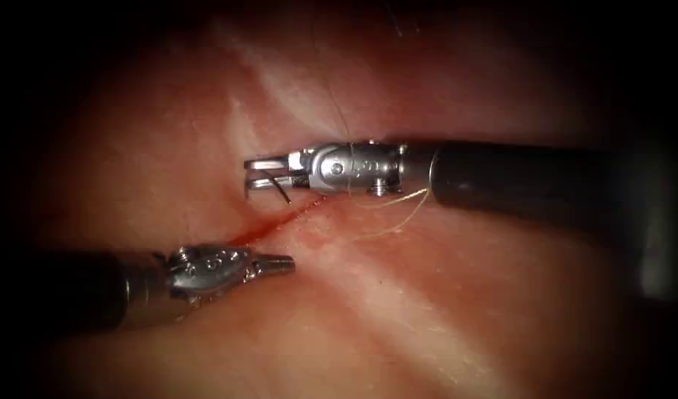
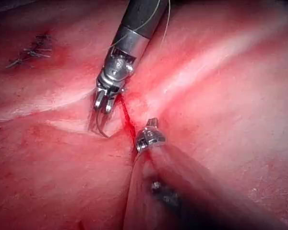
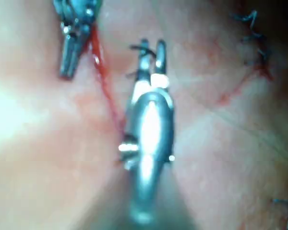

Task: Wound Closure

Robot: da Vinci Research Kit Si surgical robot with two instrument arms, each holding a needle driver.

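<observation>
Red fluid (image 1: 279, 219) marks a thin slanting cut (image 1: 261, 229) across pale pink tissue (image 1: 442, 295), with both steel tools close around it.

As a judgement only, the main risk is the needle (image 1: 278, 189) turning or slipping in its hold. It looks gripped near one end, so much of its curve hangs unsupported, and any push against the tissue could twist it off line. A second risk is the pale thread (image 1: 398, 205), which lies loose beside the right tool's wrist and could snag on the joint.

From the endoscope view's right comes the right tool (image 1: 253, 174), lying level above the upper end of the cut. Its jaws are closed down on the dark, curved needle, with only a narrow gap showing between them. Held there, the needle curves downward from the jaws toward the tissue on the left side of the cut. From the left wrist view its tip (image 2: 105, 135) sits at or just above the surface, and I cannot tell whether it has entered.

Opposite it, the left tool (image 1: 279, 263) enters from the left and sits just below the cut's lower end. Its jaws are pressed together and hold nothing. They appear to hover close over the tissue without gripping it.
</observation>
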